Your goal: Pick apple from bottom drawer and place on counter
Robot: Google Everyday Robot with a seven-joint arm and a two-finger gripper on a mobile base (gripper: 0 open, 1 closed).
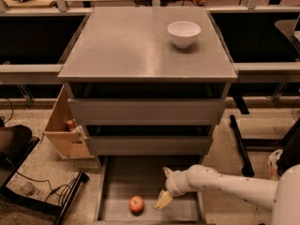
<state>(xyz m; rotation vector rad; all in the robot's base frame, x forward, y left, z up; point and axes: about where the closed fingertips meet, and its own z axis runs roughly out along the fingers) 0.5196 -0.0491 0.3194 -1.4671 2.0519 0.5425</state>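
gripper (164,186) is down in the bottom drawer (122,177), right side. Fingers look spread with nothing held, though the view is poor there. apple (136,204) sits near the drawer's front edge, just beside the gripper, apart. white bowl (183,33) at the counter (131,46) back-right corner.

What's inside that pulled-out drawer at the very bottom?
A red apple lies on the bottom drawer's floor; the open gripper hangs just right of it, apart. The drawer's rear is hidden beneath the drawer above.

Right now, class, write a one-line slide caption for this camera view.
Open gripper hovers in the open bottom drawer near the apple; white bowl on counter.
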